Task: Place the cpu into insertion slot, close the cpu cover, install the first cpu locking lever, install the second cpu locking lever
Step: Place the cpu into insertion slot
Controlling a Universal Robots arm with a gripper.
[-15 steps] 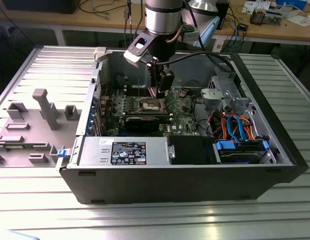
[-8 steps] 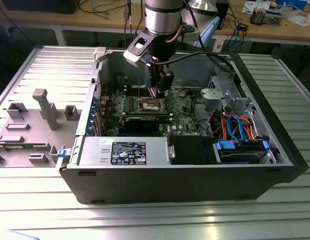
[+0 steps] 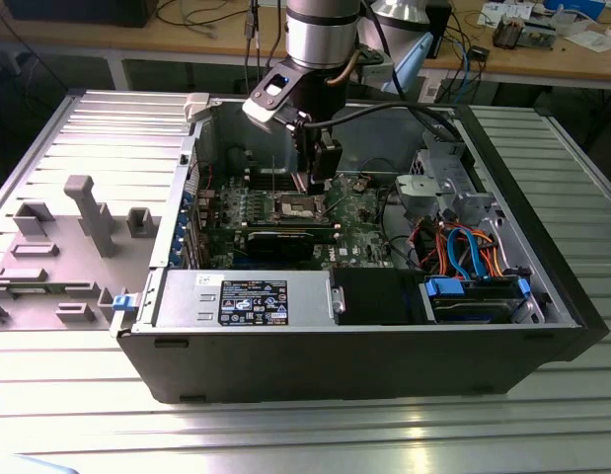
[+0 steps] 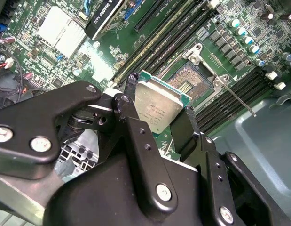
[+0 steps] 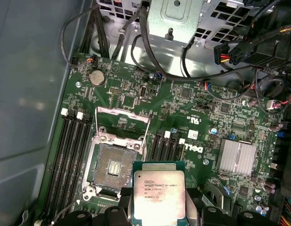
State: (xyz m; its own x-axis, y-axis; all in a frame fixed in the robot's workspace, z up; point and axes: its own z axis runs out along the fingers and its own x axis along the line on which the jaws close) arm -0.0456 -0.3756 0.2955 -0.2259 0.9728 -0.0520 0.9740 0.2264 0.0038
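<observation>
Here, in the exterior view, an open computer case [image 3: 364, 370] lies on a ribbed metal table [image 3: 285, 434]. It contains a green motherboard [image 3: 364, 212], a grey drive cage [image 3: 438, 183], a power supply [image 3: 246, 296] and coloured cables [image 3: 463, 247]. The gripper [image 3: 316, 183] reaches down into the case and hangs above the board, just beside the insertion slot [image 3: 297, 205] on the exterior view's right.

In the second wrist view, the gripper [image 4: 158, 107] is closed on the cpu [image 4: 157, 106]. Its black fingers [image 4: 185, 129] press against two opposite edges of the chip, whose silvery face is turned toward the camera. The cpu is just beside the insertion slot [image 4: 190, 81], not seated in it. A thin locking lever [image 4: 234, 96] points away from the slot, and long memory slots [image 4: 159, 42] flank it.

In the first wrist view, the cpu [image 5: 159, 195] again sits between the tips of the gripper [image 5: 159, 209], beside one corner of the insertion slot [image 5: 112, 165]. The slot's contact field is exposed. The cpu cover [image 5: 122, 123] stands raised at the slot's side away from the cpu.
</observation>
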